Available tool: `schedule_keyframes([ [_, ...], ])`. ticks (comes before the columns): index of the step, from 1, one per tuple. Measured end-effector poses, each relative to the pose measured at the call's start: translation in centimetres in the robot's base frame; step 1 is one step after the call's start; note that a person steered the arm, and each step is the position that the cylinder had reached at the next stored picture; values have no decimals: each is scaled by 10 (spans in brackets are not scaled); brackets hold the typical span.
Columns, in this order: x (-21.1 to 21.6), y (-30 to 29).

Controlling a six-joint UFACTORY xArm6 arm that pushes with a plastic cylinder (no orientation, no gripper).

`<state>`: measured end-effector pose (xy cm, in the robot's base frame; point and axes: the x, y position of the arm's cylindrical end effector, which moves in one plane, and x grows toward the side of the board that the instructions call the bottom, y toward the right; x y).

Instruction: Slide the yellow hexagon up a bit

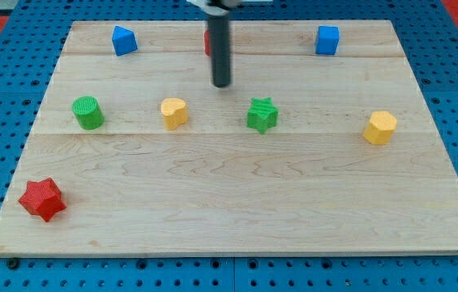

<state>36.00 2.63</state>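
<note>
Hovering: my tip (222, 84), smooth dark rod, no jaws; ribbed yellow hexagon (381, 127) well right, wooden board (229, 211).

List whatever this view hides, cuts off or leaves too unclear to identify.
- Red block, camera view: only a sliver shows left of the rod, which covers the rest; shape unreadable.
- Rod above my tip: cut off by the view's top edge, so the arm is unseen.
</note>
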Motion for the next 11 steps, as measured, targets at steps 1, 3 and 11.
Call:
schedule_keyframes([
  [1, 17, 122],
  [3, 33, 192],
  [11, 195, 142],
])
